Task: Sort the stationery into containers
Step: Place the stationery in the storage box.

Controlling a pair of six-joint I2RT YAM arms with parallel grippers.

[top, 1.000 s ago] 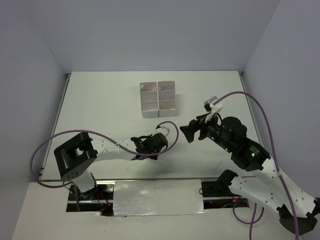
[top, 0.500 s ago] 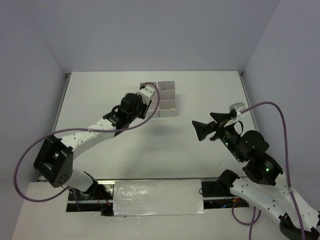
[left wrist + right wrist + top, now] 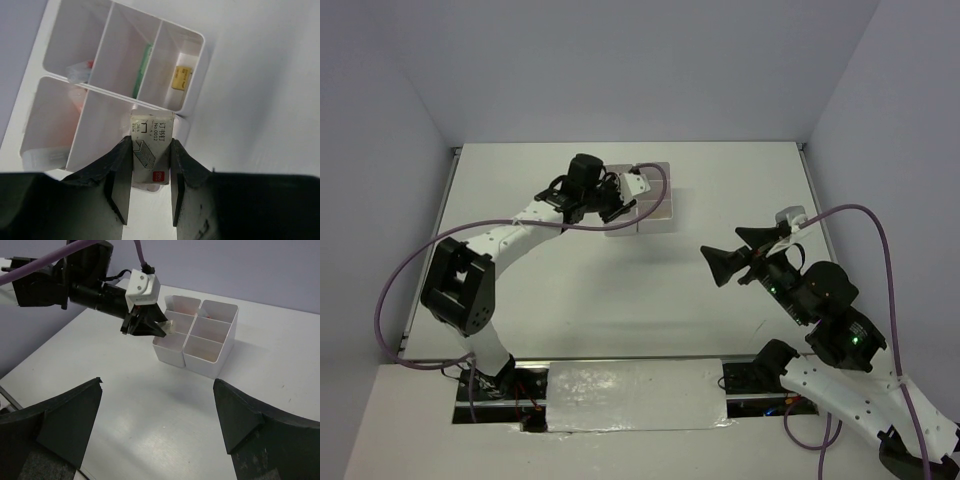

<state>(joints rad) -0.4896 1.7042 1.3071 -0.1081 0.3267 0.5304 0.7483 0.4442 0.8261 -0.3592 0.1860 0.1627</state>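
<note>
Movement first: a second ago your left gripper (image 3: 618,208) sat low over the middle of the table (image 3: 620,310). Now the arm has swung out to the far side and the gripper hangs at the near-left corner of the containers (image 3: 658,205). I read that as the carry done and the drop about to come.

Its fingers (image 3: 117,190) stand narrow, clamped on the two long sides of a small staple box (image 3: 151,150), label facing the camera. The box rides above the rim, over the opening of the near-left corner cell. Other cells already hold things, among them a green item (image 3: 145,70) and a small yellow piece (image 3: 181,78).

Over on the right, your right gripper (image 3: 722,264) has eased slightly toward its own side. Its fingers (image 3: 65,420) are spread wide, hold nothing, touch nothing, and hover above the table well apart from the block.
</note>
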